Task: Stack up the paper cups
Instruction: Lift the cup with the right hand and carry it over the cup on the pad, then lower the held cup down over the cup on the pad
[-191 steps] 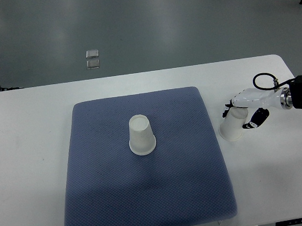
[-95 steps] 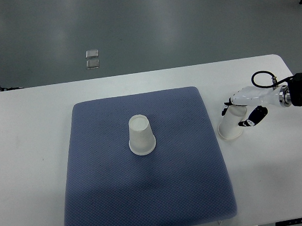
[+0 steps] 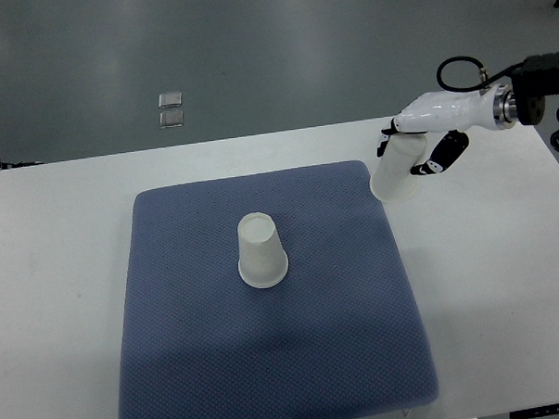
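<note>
Top view: a white table (image 3: pixel 60 275) carries a blue-grey mat (image 3: pixel 267 358) that covers most of its middle. One paper cup (image 3: pixel 261 252) stands upside down on the mat, a little toward the far edge from the mat's centre, with its wide rim down and touching the fabric. The right hand (image 3: pixel 416 143) comes in from the right edge of the picture, its fingers (image 3: pixel 444 154) wrapped round a second cup (image 3: pixel 397 172). That cup is tilted, mouth down and toward the left, and hangs in the air at the mat's far right corner, clear of the mat. The two cups are well apart. The left arm does not show.
</note>
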### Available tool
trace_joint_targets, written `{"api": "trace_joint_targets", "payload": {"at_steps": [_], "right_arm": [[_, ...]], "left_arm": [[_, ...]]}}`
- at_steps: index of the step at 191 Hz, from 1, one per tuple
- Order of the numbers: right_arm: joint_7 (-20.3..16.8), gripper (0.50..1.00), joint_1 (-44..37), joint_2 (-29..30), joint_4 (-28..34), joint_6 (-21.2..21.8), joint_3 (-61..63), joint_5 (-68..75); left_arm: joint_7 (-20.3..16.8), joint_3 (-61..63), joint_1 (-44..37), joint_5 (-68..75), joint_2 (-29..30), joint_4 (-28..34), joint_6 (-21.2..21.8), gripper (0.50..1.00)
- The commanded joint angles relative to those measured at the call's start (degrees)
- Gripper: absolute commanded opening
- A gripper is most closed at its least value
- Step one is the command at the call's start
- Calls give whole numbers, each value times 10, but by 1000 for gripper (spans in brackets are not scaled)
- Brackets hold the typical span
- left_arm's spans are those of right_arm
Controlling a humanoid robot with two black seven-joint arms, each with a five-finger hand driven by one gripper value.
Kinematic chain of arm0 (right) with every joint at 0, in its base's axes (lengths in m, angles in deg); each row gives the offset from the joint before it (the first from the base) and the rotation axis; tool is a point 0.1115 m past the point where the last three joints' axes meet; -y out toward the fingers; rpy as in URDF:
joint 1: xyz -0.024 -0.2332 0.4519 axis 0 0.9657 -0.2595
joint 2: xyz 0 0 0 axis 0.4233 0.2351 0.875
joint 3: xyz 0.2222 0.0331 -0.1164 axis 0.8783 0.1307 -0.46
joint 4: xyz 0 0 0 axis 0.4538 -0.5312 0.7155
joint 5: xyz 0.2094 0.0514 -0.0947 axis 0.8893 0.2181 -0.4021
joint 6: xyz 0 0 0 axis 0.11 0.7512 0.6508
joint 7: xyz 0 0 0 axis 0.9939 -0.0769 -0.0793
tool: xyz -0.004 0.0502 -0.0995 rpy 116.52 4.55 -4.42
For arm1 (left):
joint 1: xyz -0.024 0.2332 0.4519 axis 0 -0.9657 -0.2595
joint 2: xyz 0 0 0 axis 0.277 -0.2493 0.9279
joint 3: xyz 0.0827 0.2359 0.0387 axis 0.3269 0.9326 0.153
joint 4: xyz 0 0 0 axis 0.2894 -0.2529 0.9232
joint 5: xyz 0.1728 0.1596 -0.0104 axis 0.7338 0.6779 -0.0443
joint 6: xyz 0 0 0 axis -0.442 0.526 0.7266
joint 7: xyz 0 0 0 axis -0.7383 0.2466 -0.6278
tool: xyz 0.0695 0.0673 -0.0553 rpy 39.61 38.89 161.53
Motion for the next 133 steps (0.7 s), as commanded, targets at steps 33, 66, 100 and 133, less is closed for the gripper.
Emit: {"api": "trace_joint_targets", "payload": {"at_steps": [33, 66, 100, 133], "right_arm": [[0, 621, -81, 51, 54, 63, -1, 2], [2, 621, -115, 96, 57, 91, 0, 10], [3, 623, -135, 133, 57, 105, -1, 13], [5, 625, -140, 151, 57, 126, 1, 15]], "left_arm": [[0, 0, 0, 0, 0, 0, 1, 1000], [0, 0, 0, 0, 0, 0, 0, 1000], [1, 0, 1, 0, 0, 0, 1, 1000], [0, 0, 0, 0, 0, 0, 1, 1000]]}}
